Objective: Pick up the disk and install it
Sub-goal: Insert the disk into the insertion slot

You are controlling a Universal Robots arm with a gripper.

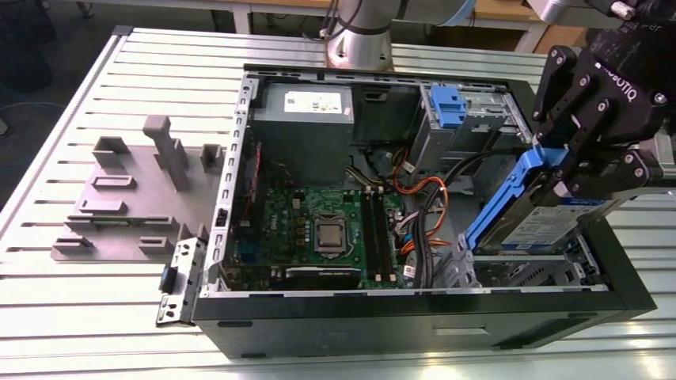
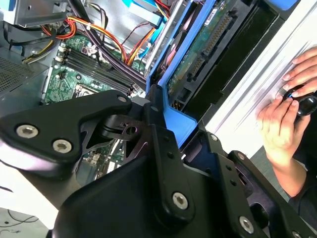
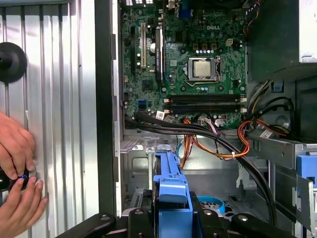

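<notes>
The disk [image 1: 541, 224] is a silver drive in a blue carrier [image 1: 507, 198]. It hangs tilted over the open computer case [image 1: 423, 317], at the corner on the exterior view's right, low end in the drive bay. My black gripper [image 1: 579, 168] is shut on its upper end. In the second wrist view the fingers [image 2: 158, 129] clamp the blue carrier [image 2: 179, 124], and the disk's green circuit side [image 2: 198, 54] faces the camera. In the first wrist view the carrier [image 3: 171, 181] sticks out from the gripper [image 3: 171, 220] toward the metal bay floor [image 3: 143, 163].
Inside the case lie the motherboard [image 1: 328, 229], a grey power supply [image 1: 306, 107], orange and black cables [image 1: 423, 206] and a blue bracket [image 1: 449, 107] on the upper bay. A grey fixture [image 1: 138, 198] sits on the slatted table. A person's hands [image 3: 15, 168] rest beside the case.
</notes>
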